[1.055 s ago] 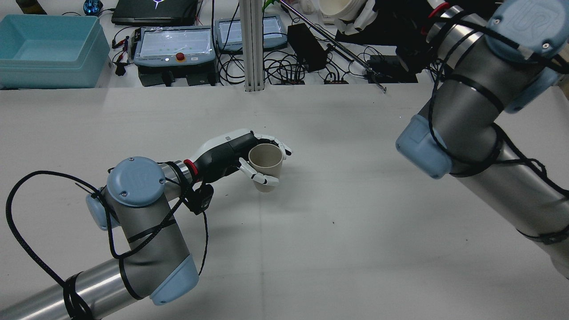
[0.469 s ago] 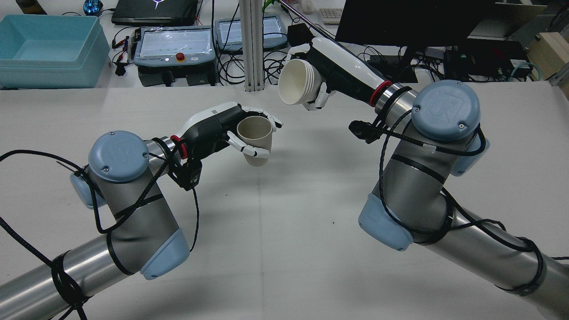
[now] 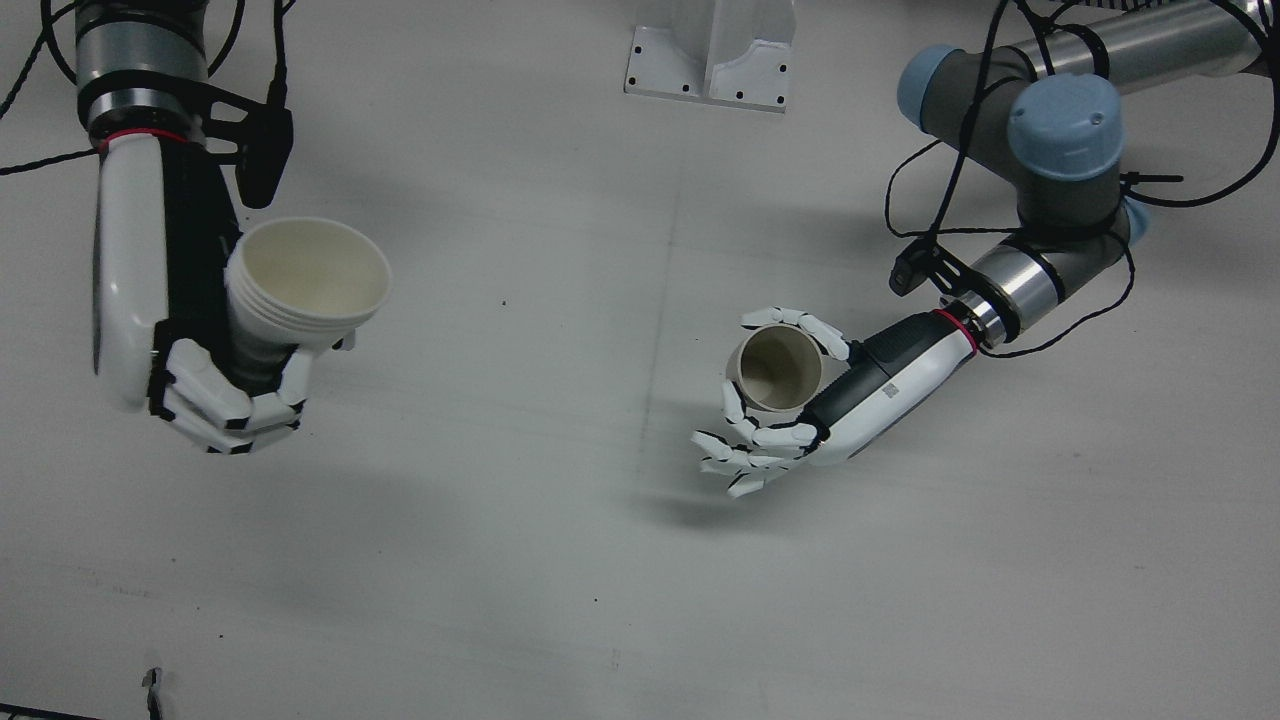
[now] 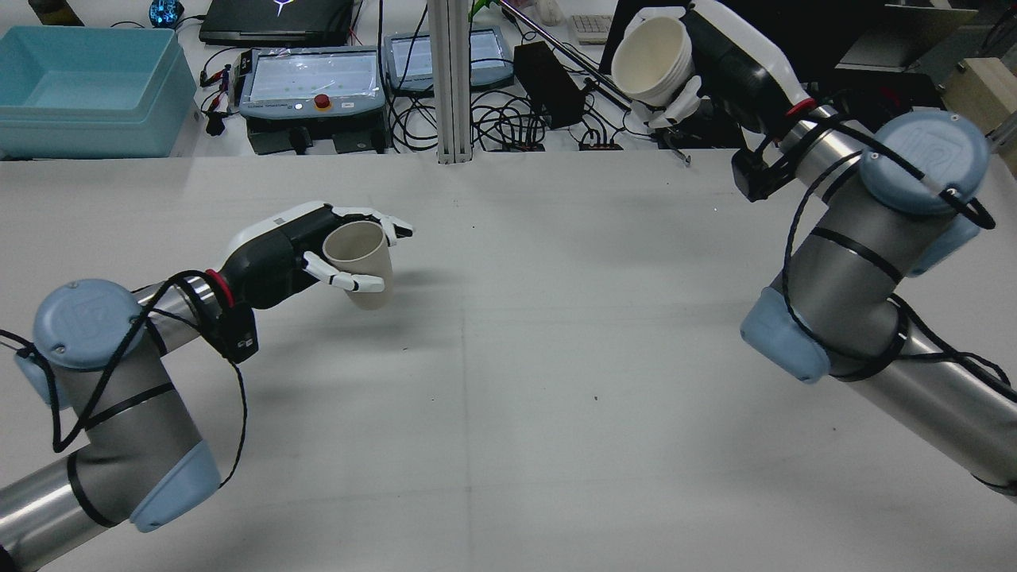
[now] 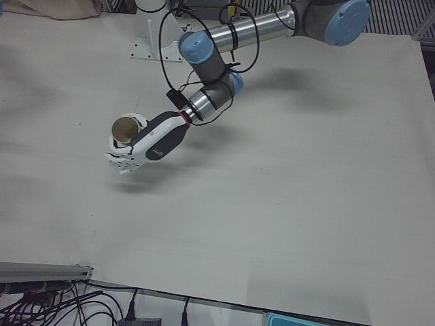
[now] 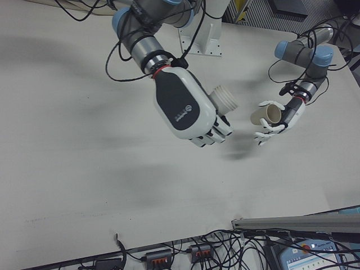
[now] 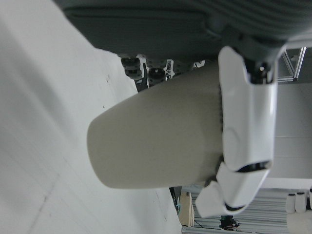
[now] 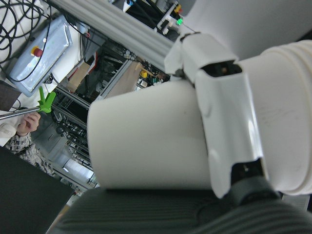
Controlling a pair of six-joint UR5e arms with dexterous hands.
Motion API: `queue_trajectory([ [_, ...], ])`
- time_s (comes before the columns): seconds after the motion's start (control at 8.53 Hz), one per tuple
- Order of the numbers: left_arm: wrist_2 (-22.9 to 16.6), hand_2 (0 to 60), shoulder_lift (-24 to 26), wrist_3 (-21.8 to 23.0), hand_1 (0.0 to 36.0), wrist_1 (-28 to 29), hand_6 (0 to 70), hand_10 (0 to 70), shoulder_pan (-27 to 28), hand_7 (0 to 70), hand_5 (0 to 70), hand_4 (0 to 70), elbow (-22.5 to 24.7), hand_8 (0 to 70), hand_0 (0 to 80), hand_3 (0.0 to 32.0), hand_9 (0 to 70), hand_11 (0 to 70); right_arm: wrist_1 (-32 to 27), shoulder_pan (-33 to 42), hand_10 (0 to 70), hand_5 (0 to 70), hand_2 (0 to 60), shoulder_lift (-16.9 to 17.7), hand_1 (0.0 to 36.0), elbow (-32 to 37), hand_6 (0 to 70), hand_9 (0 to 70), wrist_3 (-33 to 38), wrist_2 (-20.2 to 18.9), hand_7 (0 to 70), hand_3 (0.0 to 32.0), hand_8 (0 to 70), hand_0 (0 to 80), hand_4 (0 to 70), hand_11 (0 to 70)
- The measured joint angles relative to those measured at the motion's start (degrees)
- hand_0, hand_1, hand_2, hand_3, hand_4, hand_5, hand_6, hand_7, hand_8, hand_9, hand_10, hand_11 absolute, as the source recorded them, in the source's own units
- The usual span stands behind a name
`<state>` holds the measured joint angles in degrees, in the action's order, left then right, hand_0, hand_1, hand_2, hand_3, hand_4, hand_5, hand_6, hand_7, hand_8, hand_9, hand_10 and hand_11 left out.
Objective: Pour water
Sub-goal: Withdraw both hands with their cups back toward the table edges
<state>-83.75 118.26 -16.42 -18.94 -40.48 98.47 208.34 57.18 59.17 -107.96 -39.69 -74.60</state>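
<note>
White ribbed stack of paper cups [image 4: 651, 57] is clasped by the right hand [image 3: 225, 395], raised high and tilted, well apart from the small beige paper cup [image 4: 360, 258] wrapped by the left hand [image 4: 306, 246] above the grey table [image 4: 556, 357]. Spillage is likely if pouring is begun while the cups are unaligned.
</note>
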Motion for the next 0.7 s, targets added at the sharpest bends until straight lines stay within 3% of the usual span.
queue_trajectory([
  [0.23,0.31,60.0,-16.58,2.78,33.8,11.81,25.4,5.6,-8.01,29.6,70.0,64.8,2.78,18.3,60.6,0.0,17.3,10.0,-6.30,9.19,49.5,70.0,60.0,9.73,36.0,0.23,57.1,70.0,15.97,0.14,70.0,0.0,64.5,80.0,26.7,70.0],
  [0.35,-1.13,60.0,-22.19,3.25,33.2,17.60,25.6,5.7,-13.45,29.9,70.0,65.3,1.72,18.5,60.1,0.0,17.6,10.1,-9.40,13.66,51.4,70.0,60.0,14.74,36.0,0.33,59.3,70.0,20.84,-0.43,70.0,0.0,66.8,80.0,28.0,70.0],
  [0.59,-7.12,60.0,-27.52,3.16,32.3,26.69,25.2,5.7,-24.88,29.9,70.0,64.8,-2.77,18.5,59.6,0.0,17.7,10.0,-19.72,19.11,53.5,70.0,60.0,22.23,35.8,7.74,60.3,70.0,25.72,-3.26,70.0,0.0,70.0,80.0,28.5,70.0],
  [0.7,-9.08,60.0,-29.81,2.95,32.0,30.10,24.8,5.7,-28.39,29.5,70.0,64.4,-4.33,18.5,59.3,0.0,17.6,10.1,-29.49,19.09,53.7,70.0,60.0,24.00,35.2,16.92,63.2,70.0,26.92,-3.98,70.0,0.0,70.0,80.0,31.2,70.0],
])
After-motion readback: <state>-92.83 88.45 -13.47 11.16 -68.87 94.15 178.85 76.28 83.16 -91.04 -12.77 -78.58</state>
